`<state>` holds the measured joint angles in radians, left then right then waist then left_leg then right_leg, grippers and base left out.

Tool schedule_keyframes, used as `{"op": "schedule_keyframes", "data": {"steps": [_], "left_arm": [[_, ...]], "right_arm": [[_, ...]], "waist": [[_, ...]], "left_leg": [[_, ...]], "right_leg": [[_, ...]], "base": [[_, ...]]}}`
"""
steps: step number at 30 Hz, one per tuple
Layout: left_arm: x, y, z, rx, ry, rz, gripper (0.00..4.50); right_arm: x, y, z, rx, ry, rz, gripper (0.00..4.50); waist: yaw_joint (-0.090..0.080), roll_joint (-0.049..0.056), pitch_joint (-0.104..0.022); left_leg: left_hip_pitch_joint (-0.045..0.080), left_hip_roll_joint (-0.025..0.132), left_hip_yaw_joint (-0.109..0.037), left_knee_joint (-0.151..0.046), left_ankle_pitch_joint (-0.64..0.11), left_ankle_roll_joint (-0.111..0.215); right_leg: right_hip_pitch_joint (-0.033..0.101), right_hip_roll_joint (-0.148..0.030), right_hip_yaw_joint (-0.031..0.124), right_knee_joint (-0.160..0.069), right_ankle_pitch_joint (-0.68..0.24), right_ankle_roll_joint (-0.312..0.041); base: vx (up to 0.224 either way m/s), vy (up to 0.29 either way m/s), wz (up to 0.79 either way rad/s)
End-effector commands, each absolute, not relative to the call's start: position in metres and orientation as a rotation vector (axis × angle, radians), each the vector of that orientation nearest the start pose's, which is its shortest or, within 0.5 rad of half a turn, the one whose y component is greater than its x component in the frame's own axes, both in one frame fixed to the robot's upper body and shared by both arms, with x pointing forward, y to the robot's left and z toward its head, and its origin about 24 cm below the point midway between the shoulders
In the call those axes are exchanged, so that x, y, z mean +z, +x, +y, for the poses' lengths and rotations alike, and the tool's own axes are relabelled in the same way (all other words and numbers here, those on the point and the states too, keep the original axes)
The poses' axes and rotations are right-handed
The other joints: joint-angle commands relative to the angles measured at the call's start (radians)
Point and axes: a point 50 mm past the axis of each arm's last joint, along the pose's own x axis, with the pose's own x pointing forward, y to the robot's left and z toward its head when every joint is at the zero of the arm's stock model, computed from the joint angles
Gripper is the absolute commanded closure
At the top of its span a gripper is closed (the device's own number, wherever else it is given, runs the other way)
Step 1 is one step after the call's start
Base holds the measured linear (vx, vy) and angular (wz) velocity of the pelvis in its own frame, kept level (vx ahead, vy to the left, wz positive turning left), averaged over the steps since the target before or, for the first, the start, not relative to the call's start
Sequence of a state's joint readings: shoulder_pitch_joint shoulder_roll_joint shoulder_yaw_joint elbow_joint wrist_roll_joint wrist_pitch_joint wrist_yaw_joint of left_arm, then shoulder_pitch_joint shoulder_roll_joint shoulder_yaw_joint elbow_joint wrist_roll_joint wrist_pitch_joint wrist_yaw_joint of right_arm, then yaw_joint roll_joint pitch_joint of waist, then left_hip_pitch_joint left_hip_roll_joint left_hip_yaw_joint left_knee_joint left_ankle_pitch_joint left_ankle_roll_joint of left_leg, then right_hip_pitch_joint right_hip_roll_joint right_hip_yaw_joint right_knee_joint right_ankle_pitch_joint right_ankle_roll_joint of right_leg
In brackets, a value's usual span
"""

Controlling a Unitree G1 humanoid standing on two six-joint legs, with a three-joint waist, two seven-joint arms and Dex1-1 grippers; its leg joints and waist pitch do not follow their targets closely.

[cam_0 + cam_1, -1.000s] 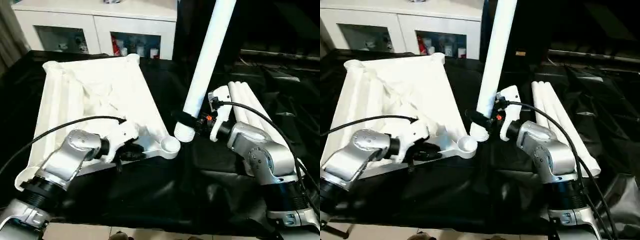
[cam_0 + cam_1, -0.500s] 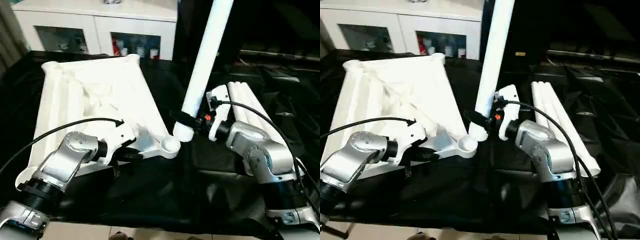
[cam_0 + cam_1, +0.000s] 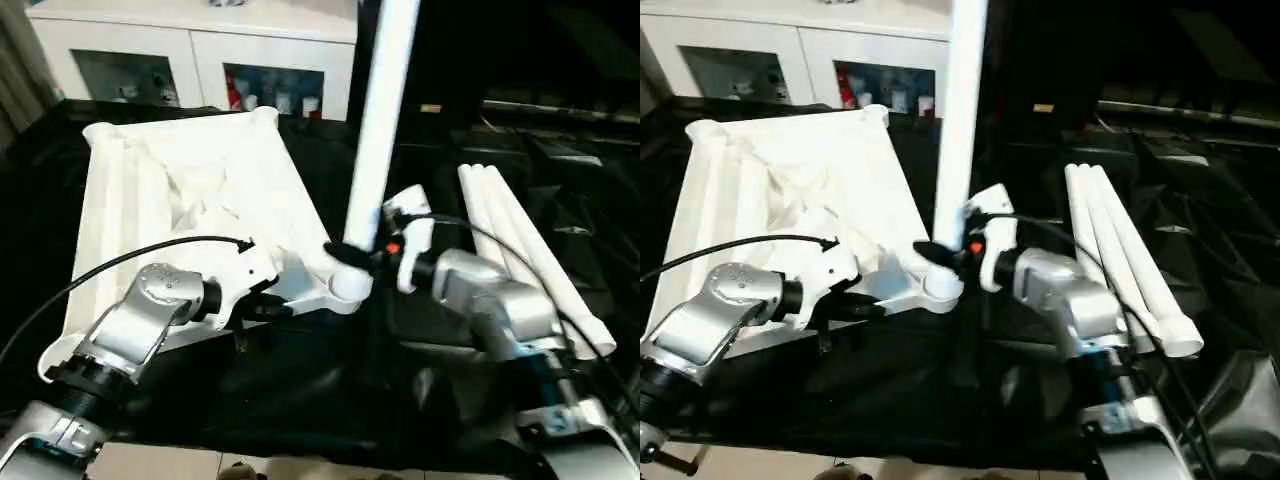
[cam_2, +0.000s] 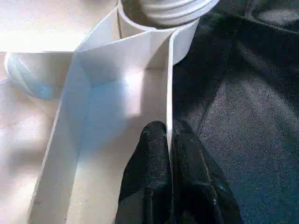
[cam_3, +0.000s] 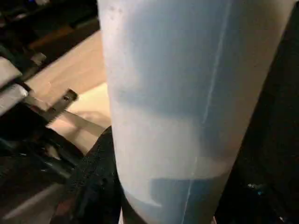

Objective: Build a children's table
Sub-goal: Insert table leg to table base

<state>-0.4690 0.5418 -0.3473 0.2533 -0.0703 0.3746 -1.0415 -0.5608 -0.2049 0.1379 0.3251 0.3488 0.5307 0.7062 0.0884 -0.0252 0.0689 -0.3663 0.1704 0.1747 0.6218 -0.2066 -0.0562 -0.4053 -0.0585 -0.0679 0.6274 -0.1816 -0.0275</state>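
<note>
The children's table top [image 3: 190,190] lies upside down on the black work table, ribs up. My left gripper [image 4: 168,128] is shut on the thin rim wall of the top, just short of its near right corner socket [image 3: 349,286]. My right gripper [image 3: 352,252] is shut on the lower end of a white leg [image 3: 375,130], which stands almost upright. The leg's threaded end [image 4: 163,7] sits in that corner socket. One black finger [image 5: 93,186] of the right gripper shows beside the leg in the right wrist view.
Three spare white legs [image 3: 530,250] lie side by side on the black cover to the right of my right arm. A white glass-door cabinet [image 3: 200,50] stands behind the work table. The table's front edge runs just below my forearms.
My right gripper has carried the leg to the left, from beside the corner socket to over and into it, and the leg now stands straighter. The left gripper has kept its hold on the rim.
</note>
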Motion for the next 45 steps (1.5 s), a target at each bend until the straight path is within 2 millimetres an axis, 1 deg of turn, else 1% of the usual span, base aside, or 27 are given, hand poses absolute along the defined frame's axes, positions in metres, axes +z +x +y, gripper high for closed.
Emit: {"op": "schedule_keyframes", "data": {"steps": [1,6,7,8,9,14,17,19,21,23,24,25,26,27,29,30,31,33,34,35,36,37,39,40,42,44,45], "left_arm": [[0.069,0.302,0.153,-1.156,0.424,0.476,4.50],[0.069,0.302,0.152,-1.156,0.411,0.465,4.50],[0.069,0.301,0.152,-1.158,0.409,0.463,4.50],[0.069,0.301,0.152,-1.158,0.409,0.463,4.50],[0.069,0.302,0.152,-1.158,0.409,0.463,4.50],[0.070,0.306,0.153,-1.132,0.418,0.448,4.50],[0.072,0.310,0.154,-1.105,0.409,0.436,4.50],[0.073,0.312,0.154,-1.099,0.404,0.430,4.50],[0.075,0.315,0.154,-1.079,0.401,0.416,4.50],[0.076,0.317,0.154,-1.071,0.402,0.412,4.50],[0.077,0.319,0.153,-1.067,0.401,0.409,4.50],[0.077,0.319,0.153,-1.067,0.401,0.408,4.50],[0.077,0.319,0.153,-1.067,0.401,0.408,4.50],[0.077,0.321,0.153,-1.067,0.404,0.406,4.50],[0.077,0.322,0.153,-1.066,0.410,0.405,4.50],[0.077,0.322,0.153,-1.066,0.410,0.404,4.50],[0.077,0.322,0.152,-1.065,0.411,0.403,4.50],[0.077,0.322,0.152,-1.067,0.412,0.403,4.50],[0.077,0.322,0.152,-1.067,0.412,0.403,4.50],[0.077,0.322,0.151,-1.070,0.413,0.403,4.50],[0.077,0.322,0.151,-1.074,0.417,0.404,4.50],[0.076,0.322,0.150,-1.079,0.421,0.403,4.50],[0.075,0.322,0.149,-1.085,0.425,0.403,4.50],[0.075,0.322,0.148,-1.086,0.425,0.402,4.50],[0.075,0.322,0.147,-1.087,0.424,0.400,4.50],[0.074,0.321,0.146,-1.087,0.424,0.398,4.50],[0.074,0.321,0.146,-1.088,0.423,0.397,4.50]], "right_arm": [[0.086,0.332,-0.095,0.929,0.117,0.313,2.59],[0.080,0.338,-0.092,0.913,0.117,0.311,2.59],[0.078,0.339,-0.092,0.910,0.121,0.314,2.59],[0.078,0.339,-0.092,0.909,0.122,0.315,2.59],[0.075,0.340,-0.091,0.911,0.129,0.322,2.59],[0.066,0.337,-0.091,0.930,0.209,0.323,2.59],[0.060,0.334,-0.095,0.919,0.255,0.312,2.60],[0.057,0.332,-0.096,0.918,0.267,0.307,2.60],[0.048,0.327,-0.098,0.893,0.283,0.292,2.60],[0.041,0.324,-0.099,0.867,0.283,0.285,2.60],[0.037,0.321,-0.099,0.854,0.277,0.281,2.60],[0.035,0.320,-0.099,0.849,0.267,0.276,2.60],[0.035,0.320,-0.099,0.849,0.267,0.276,2.60],[0.031,0.317,-0.099,0.828,0.239,0.261,2.60],[0.029,0.316,-0.099,0.817,0.199,0.247,2.60],[0.028,0.315,-0.099,0.817,0.171,0.246,2.60],[0.026,0.314,-0.098,0.821,0.145,0.243,2.60],[0.026,0.313,-0.095,0.841,0.112,0.240,2.60],[0.026,0.313,-0.095,0.842,0.111,0.240,2.60],[0.026,0.313,-0.094,0.854,0.089,0.243,2.60],[0.026,0.312,-0.093,0.871,0.073,0.245,2.60],[0.025,0.312,-0.091,0.888,0.057,0.254,2.60],[0.025,0.312,-0.088,0.924,0.039,0.268,2.60],[0.025,0.312,-0.087,0.940,0.031,0.273,2.60],[0.024,0.311,-0.085,0.963,0.022,0.283,2.60],[0.023,0.310,-0.085,0.978,0.011,0.294,2.60],[0.022,0.311,-0.085,0.971,0.013,0.295,2.60]], "waist": [[-0.001,-0.004,-0.071],[-0.002,-0.003,-0.072],[-0.004,0.001,-0.072],[-0.004,0.000,-0.072],[-0.002,0.004,-0.073],[-0.002,0.003,-0.073],[-0.001,0.000,-0.072],[0.001,0.001,-0.070],[0.003,0.006,-0.069],[0.003,0.003,-0.071],[0.003,0.007,-0.068],[0.004,0.009,-0.068],[0.003,0.008,-0.068],[0.004,0.009,-0.067],[0.004,0.010,-0.066],[0.003,0.009,-0.064],[0.002,0.010,-0.065],[0.002,0.010,-0.063],[0.002,0.007,-0.063],[0.001,0.008,-0.062],[0.001,0.006,-0.062],[0.000,-0.001,-0.062],[0.000,0.003,-0.061],[-0.002,-0.006,-0.060],[-0.001,-0.001,-0.059],[-0.001,-0.010,-0.059],[0.000,-0.007,-0.059]], "left_leg": [[0.011,0.060,-0.020,-0.083,-0.117,-0.011],[0.010,0.061,-0.020,-0.084,-0.105,-0.009],[0.010,0.060,-0.020,-0.084,-0.109,-0.008],[0.010,0.061,-0.020,-0.084,-0.113,-0.009],[0.011,0.061,-0.021,-0.083,-0.114,-0.009],[0.010,0.061,-0.021,-0.084,-0.125,-0.006],[0.011,0.061,-0.021,-0.085,-0.130,-0.004],[0.012,0.062,-0.021,-0.085,-0.144,-0.004],[0.013,0.063,-0.022,-0.086,-0.155,-0.007],[0.013,0.063,-0.023,-0.087,-0.156,-0.007],[0.015,0.062,-0.023,-0.088,-0.178,-0.011],[0.016,0.062,-0.024,-0.089,-0.185,-0.012],[0.016,0.063,-0.024,-0.089,-0.191,-0.013],[0.015,0.063,-0.026,-0.091,-0.198,-0.015],[0.018,0.063,-0.026,-0.092,-0.218,-0.020],[0.017,0.062,-0.028,-0.093,-0.229,-0.022],[0.018,0.063,-0.029,-0.093,-0.237,-0.024],[0.021,0.063,-0.028,-0.093,-0.252,-0.023],[0.018,0.063,-0.030,-0.094,-0.252,-0.021],[0.018,0.063,-0.031,-0.095,-0.253,-0.020],[0.019,0.063,-0.031,-0.095,-0.256,-0.018],[0.018,0.063,-0.030,-0.095,-0.253,-0.015],[0.017,0.063,-0.032,-0.096,-0.254,-0.013],[0.019,0.064,-0.031,-0.096,-0.257,-0.010],[0.019,0.064,-0.031,-0.096,-0.263,-0.010],[0.019,0.064,-0.031,-0.096,-0.261,-0.006],[0.019,0.064,-0.031,-0.096,-0.258,-0.005]], "right_leg": [[0.050,-0.100,0.062,-0.077,-0.276,-0.175],[0.050,-0.099,0.062,-0.073,-0.246,-0.182],[0.050,-0.099,0.062,-0.073,-0.241,-0.187],[0.050,-0.098,0.061,-0.073,-0.243,-0.187],[0.051,-0.100,0.062,-0.072,-0.239,-0.192],[0.053,-0.099,0.062,-0.074,-0.239,-0.195],[0.052,-0.099,0.062,-0.076,-0.256,-0.192],[0.051,-0.103,0.062,-0.081,-0.291,-0.184],[0.048,-0.104,0.062,-0.083,-0.307,-0.180],[0.049,-0.103,0.062,-0.083,-0.307,-0.179],[0.045,-0.103,0.062,-0.088,-0.331,-0.176],[0.045,-0.103,0.061,-0.088,-0.342,-0.175],[0.045,-0.103,0.061,-0.089,-0.351,-0.173],[0.045,-0.104,0.061,-0.090,-0.362,-0.172],[0.041,-0.104,0.062,-0.094,-0.392,-0.164],[0.043,-0.106,0.061,-0.096,-0.414,-0.159],[0.041,-0.106,0.061,-0.098,-0.430,-0.154],[0.038,-0.106,0.062,-0.102,-0.452,-0.149],[0.040,-0.107,0.061,-0.102,-0.464,-0.145],[0.041,-0.107,0.062,-0.102,-0.468,-0.142],[0.039,-0.107,0.061,-0.103,-0.479,-0.137],[0.039,-0.107,0.061,-0.104,-0.481,-0.135],[0.039,-0.108,0.061,-0.104,-0.493,-0.133],[0.037,-0.108,0.062,-0.106,-0.503,-0.129],[0.036,-0.109,0.062,-0.108,-0.520,-0.125],[0.036,-0.109,0.062,-0.108,-0.528,-0.118],[0.036,-0.110,0.062,-0.108,-0.531,-0.118]], "base": [[0.000,0.000,0.00],[0.000,0.000,0.00],[0.000,0.000,0.00],[0.000,0.000,0.00],[0.000,0.000,0.00],[0.000,0.000,0.00],[0.000,0.000,0.00],[0.000,0.000,0.00],[0.000,0.000,0.00],[0.000,0.000,0.00],[0.000,0.000,0.00],[0.000,0.000,0.00],[0.000,0.000,0.00],[0.000,0.000,0.00],[0.000,0.000,0.00],[0.000,0.000,0.00],[0.000,0.000,0.00],[0.000,0.000,0.00],[0.000,0.000,0.00],[0.000,0.000,0.00],[0.000,0.000,0.00],[0.000,0.000,0.00],[0.000,0.000,0.00],[0.000,0.000,0.00],[0.000,0.000,0.00],[0.000,0.000,0.00],[0.000,0.000,0.00]]}}
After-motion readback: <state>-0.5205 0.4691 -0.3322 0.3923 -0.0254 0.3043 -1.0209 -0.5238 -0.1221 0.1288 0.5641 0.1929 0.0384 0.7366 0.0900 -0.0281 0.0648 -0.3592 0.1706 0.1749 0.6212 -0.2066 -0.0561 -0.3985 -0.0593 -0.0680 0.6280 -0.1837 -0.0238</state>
